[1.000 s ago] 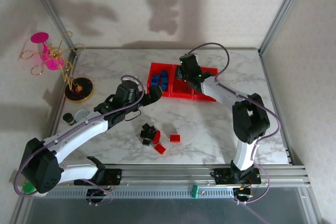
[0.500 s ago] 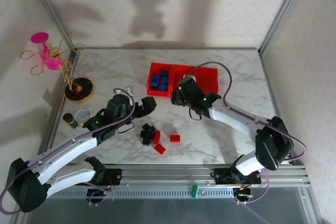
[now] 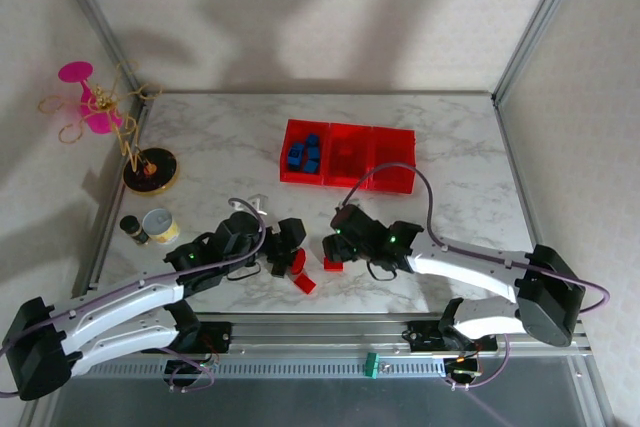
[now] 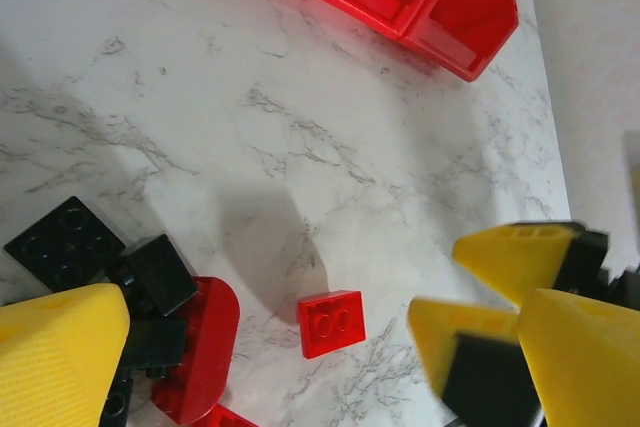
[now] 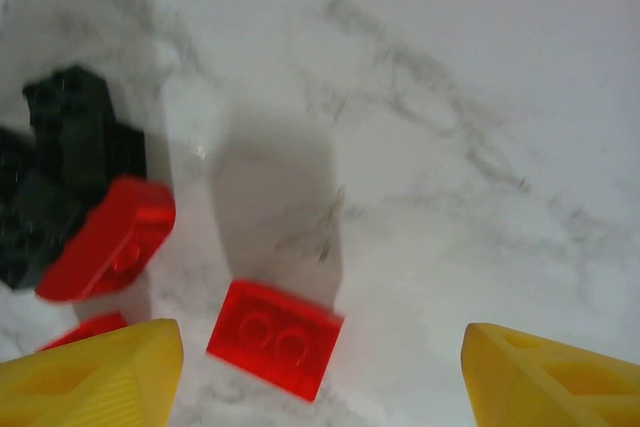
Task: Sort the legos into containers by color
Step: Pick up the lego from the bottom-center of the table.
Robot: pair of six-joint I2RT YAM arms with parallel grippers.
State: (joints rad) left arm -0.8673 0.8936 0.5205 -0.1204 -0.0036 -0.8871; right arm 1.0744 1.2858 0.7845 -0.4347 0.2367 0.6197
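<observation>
My right gripper (image 5: 320, 339) is spread wide over the small red brick (image 5: 274, 338); my left gripper (image 3: 289, 244) is apart too. The brick looks light, hard and slick, so I'd pinch its flat sides.

The right end effector (image 5: 320, 382) hangs over the marbled white tabletop (image 5: 480, 97), its yellow fingers (image 5: 90, 372) spread wide and clasping nothing. A red two-stud brick (image 5: 275, 339) lies flat between them, nearer the left-hand finger and touching neither. Ahead of that finger sits a rounded red piece (image 5: 105, 239), pressed against a blurred cluster of black bricks (image 5: 65, 162) farther out. A second red piece (image 5: 85, 330) peeks out just beside the same fingertip.
</observation>
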